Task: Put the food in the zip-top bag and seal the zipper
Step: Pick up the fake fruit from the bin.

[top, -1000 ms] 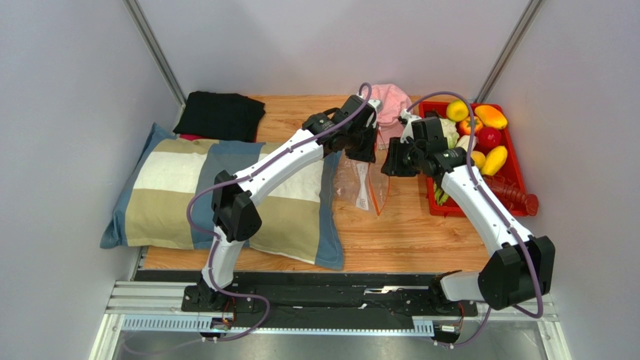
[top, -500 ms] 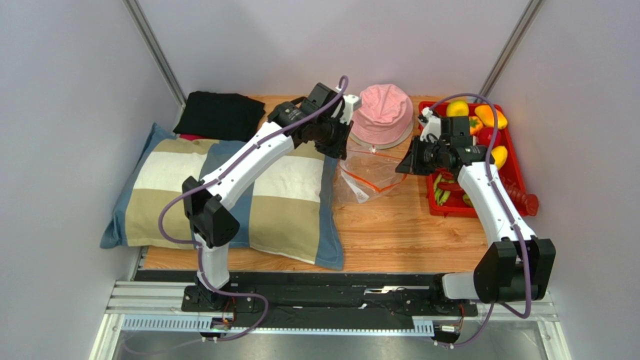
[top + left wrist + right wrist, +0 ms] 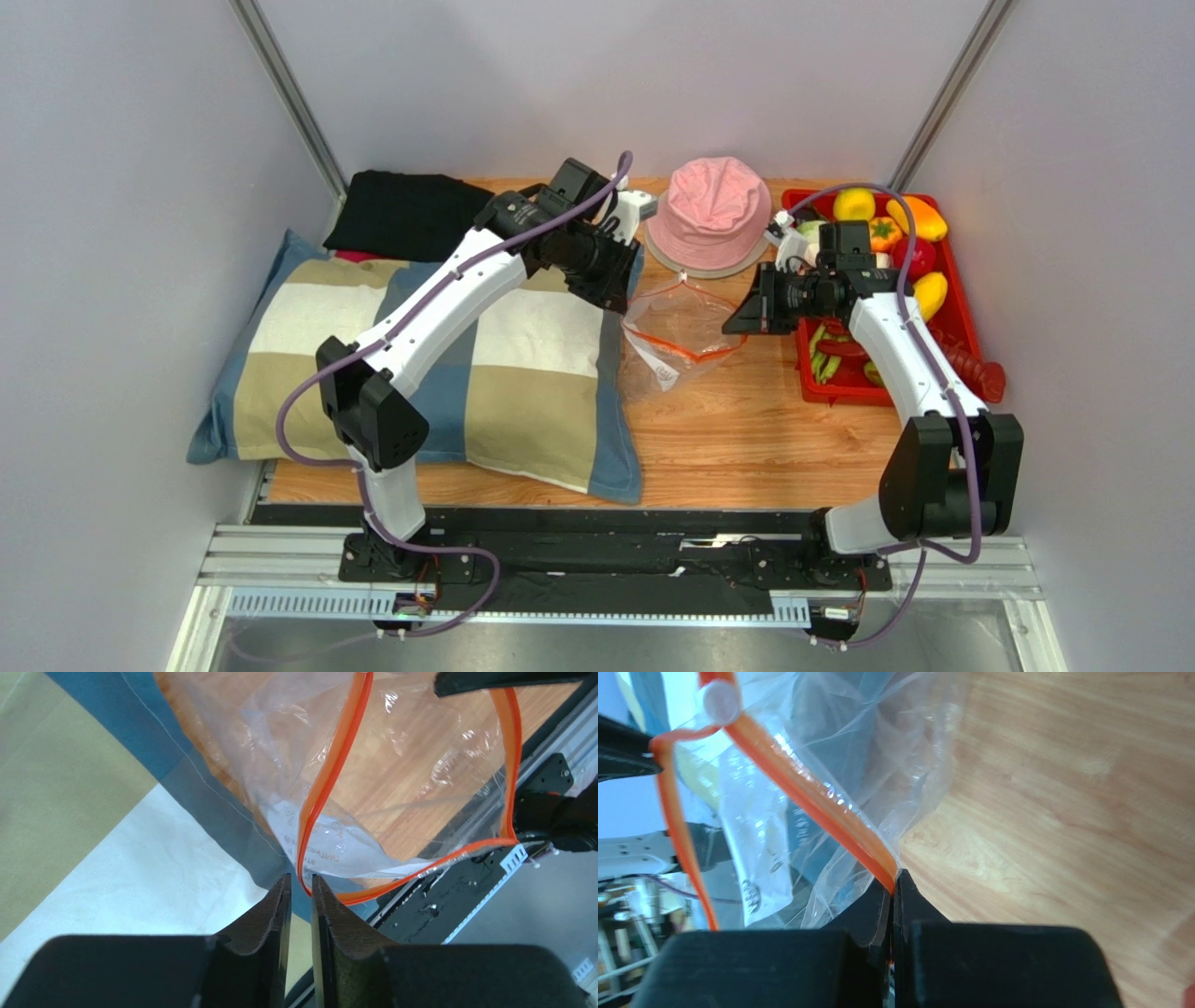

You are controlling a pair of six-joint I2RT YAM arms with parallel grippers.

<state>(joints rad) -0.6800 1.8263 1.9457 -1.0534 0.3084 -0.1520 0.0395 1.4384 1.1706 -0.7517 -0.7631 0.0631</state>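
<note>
Orange zipper (image 3: 330,777) mouth agape | left claw (image 3: 300,880) slightly open at one end; right claw (image 3: 896,878) pinches opposite end

We find the zip-top bag (image 3: 683,333) lying mid-way across the surface (image 3: 758,420). From it, the pillow (image 3: 421,364) lies at 9 o'clock, the hat (image 3: 711,196) at 12, the folded cloth (image 3: 411,213) at 10, and the tray (image 3: 842,395) at 3, with the food (image 3: 854,205) in it. The left gripper (image 3: 622,298) meets the bag's 10 o'clock edge and the right gripper (image 3: 732,322) its 3 o'clock edge.
</note>
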